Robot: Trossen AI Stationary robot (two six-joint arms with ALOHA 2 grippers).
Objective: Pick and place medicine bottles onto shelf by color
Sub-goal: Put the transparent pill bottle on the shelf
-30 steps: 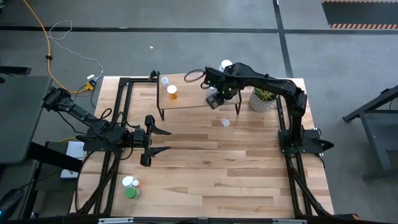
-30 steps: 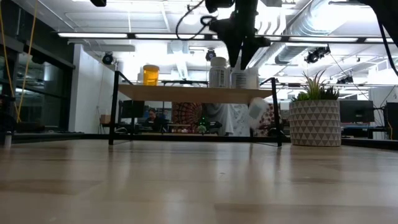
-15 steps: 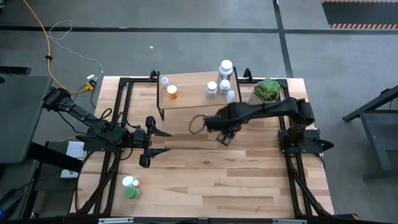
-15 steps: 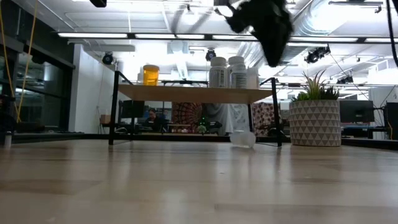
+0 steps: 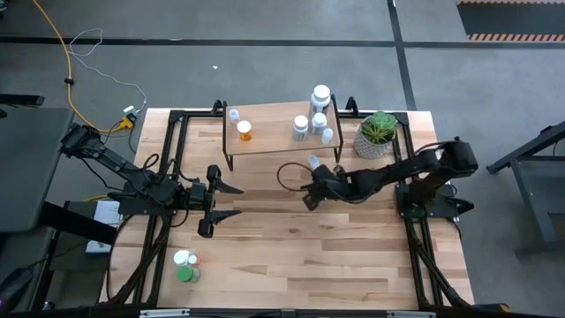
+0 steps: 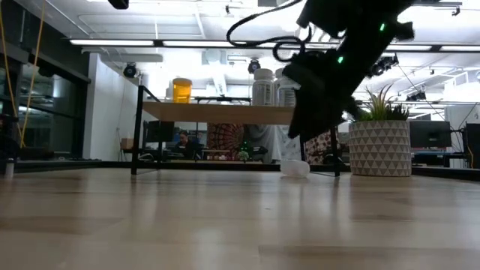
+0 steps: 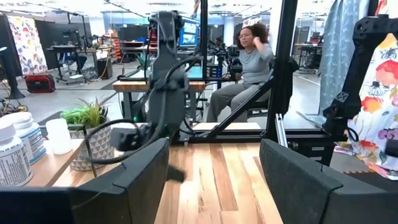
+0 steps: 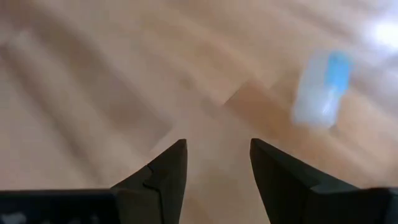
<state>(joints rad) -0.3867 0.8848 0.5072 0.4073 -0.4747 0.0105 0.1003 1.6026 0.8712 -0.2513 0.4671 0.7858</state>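
Wooden tabletop [image 5: 291, 256] carries the shelf [image 5: 269, 140] at its far edge, with an orange bottle [image 5: 244, 131], a small clear one [image 5: 233, 115] and a cluster of white bottles [image 5: 316, 113] standing on top — the plant [image 5: 377, 134] sits just beside its right end. One clear bottle [image 5: 314, 162] lies on its side on the tabletop in front of the shelf, near the right gripper [image 5: 308, 198], whose fingers stand apart with nothing between them, low over bare wood. Left gripper [image 5: 231, 200] waits at the table's left with its fingers wide and empty, and a green bottle [image 5: 184, 273] and a white one [image 5: 182, 259] stand near the front-left corner.
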